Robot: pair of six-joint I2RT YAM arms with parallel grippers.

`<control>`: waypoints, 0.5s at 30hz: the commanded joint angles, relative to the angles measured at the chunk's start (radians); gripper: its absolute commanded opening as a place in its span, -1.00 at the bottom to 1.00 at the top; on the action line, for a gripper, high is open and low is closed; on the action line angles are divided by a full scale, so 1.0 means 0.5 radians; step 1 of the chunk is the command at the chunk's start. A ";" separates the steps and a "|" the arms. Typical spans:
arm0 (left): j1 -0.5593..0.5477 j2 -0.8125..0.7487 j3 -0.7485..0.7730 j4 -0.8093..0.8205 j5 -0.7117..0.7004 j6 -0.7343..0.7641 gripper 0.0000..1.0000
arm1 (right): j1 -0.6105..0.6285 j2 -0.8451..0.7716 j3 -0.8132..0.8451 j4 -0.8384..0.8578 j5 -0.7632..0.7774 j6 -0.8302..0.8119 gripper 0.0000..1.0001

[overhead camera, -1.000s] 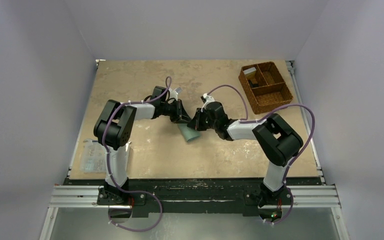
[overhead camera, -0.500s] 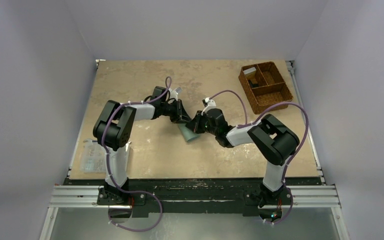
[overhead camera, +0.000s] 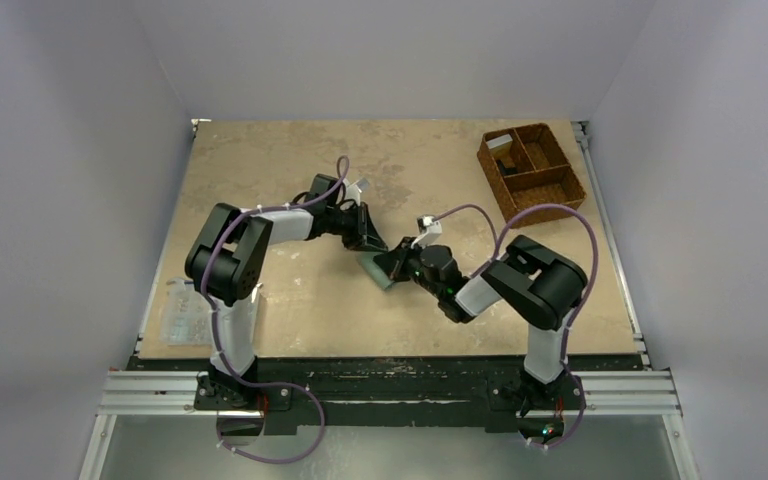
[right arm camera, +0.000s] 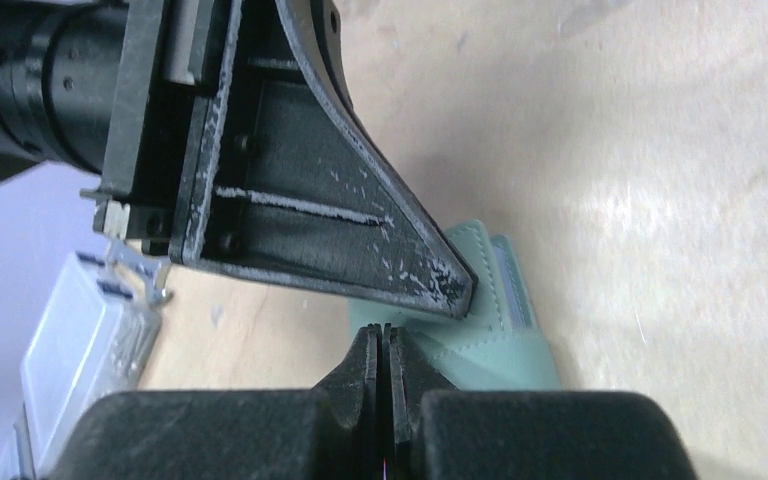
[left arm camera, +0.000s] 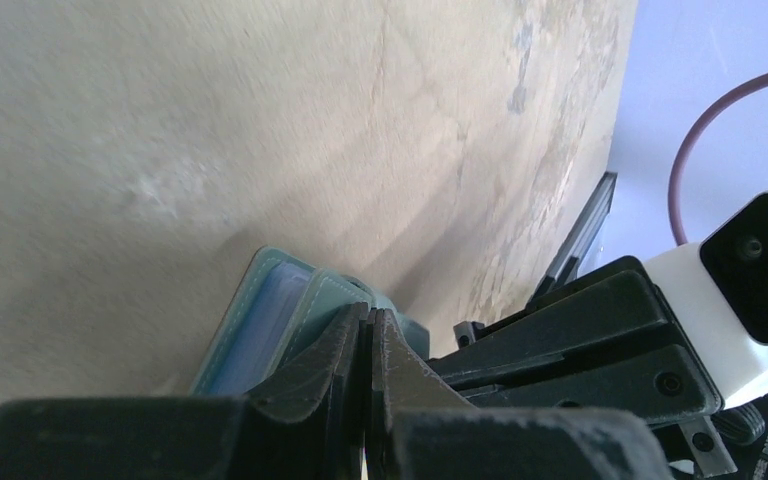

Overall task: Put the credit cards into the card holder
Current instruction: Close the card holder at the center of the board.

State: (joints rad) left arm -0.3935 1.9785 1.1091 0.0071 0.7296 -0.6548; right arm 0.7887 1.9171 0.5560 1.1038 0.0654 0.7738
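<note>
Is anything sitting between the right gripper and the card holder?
Nothing visible does. The right gripper, shut, sits right at the card holder edge; the left gripper, also shut, comes in alongside it, not between.

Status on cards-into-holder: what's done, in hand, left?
Done: nothing confirmed. A bluish strip shows in the card holder pocket, but I can't tell if it's a card. In hand: left end effector looks shut on the holder's edge; right end effector is shut at its flap, grip unclear. Left: inserting cards; I see no loose card, and the basket contents are unreadable.
</note>
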 commanded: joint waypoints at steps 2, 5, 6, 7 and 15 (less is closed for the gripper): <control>-0.044 -0.078 0.033 -0.317 -0.207 0.213 -0.96 | 0.022 -0.362 0.051 -1.218 -0.250 -0.345 -0.70; -0.036 -0.215 0.081 -0.402 -0.288 0.294 -0.70 | 0.017 -0.629 0.299 -1.722 -0.209 -0.497 -0.25; -0.025 -0.256 0.090 -0.421 -0.326 0.316 -0.61 | 0.013 -0.692 0.347 -1.814 -0.222 -0.533 -0.12; -0.010 -0.298 0.092 -0.415 -0.331 0.328 -0.51 | 0.009 -0.754 0.393 -1.901 -0.228 -0.573 -0.02; 0.118 -0.573 0.160 -0.526 -0.388 0.426 -0.01 | -0.076 -0.985 0.488 -2.205 -0.297 -0.677 0.56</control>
State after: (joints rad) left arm -0.3557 1.7905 1.1381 -0.2169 0.5869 -0.5076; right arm 0.7891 1.4693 0.7910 0.1509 -0.0463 0.4572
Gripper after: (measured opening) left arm 0.467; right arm 0.755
